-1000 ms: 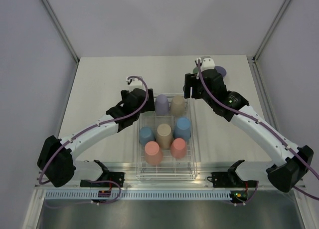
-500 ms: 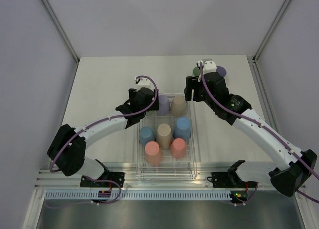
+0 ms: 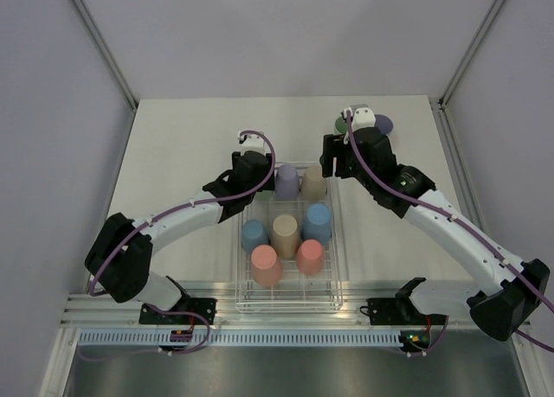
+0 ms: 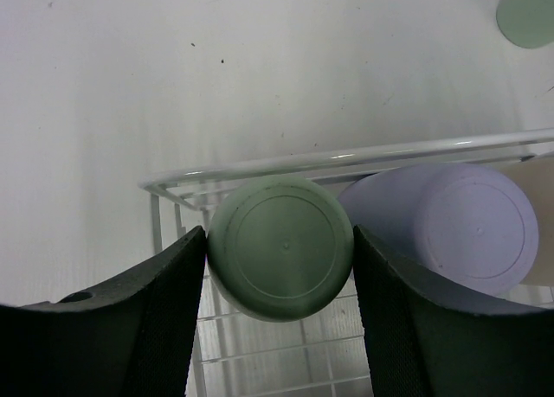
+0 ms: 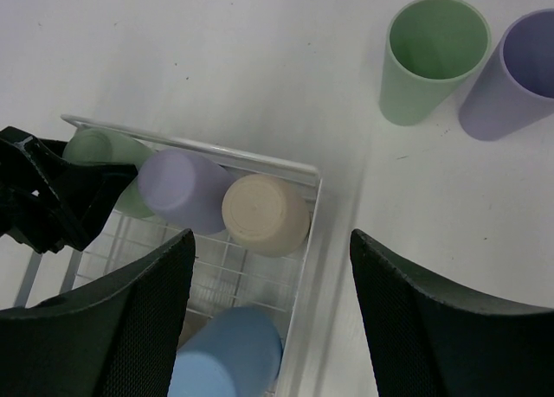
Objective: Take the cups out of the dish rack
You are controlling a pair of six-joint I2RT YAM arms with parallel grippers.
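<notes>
The clear dish rack (image 3: 334, 267) holds several upside-down cups. My left gripper (image 4: 279, 241) is shut on the green cup (image 4: 281, 246) in the rack's far left corner, a finger pressed to each side. In the top view the left gripper (image 3: 258, 177) hides that cup. A purple cup (image 4: 459, 224) stands right beside it, then a beige cup (image 5: 264, 214). My right gripper (image 5: 273, 241) hangs open above the rack's far right corner, holding nothing. Two blue cups (image 3: 318, 222), a beige one (image 3: 285, 234) and two pink ones (image 3: 267, 265) fill the nearer rows.
An upright green cup (image 5: 430, 60) and an upright purple cup (image 5: 511, 77) stand on the table beyond the rack's right corner. The rack's wire rim (image 4: 346, 157) runs just behind the held cup. Grey walls enclose the table on three sides.
My left gripper moved right over the rack's far left corner and closed on the green cup. The right arm shifted only slightly and stayed open.
</notes>
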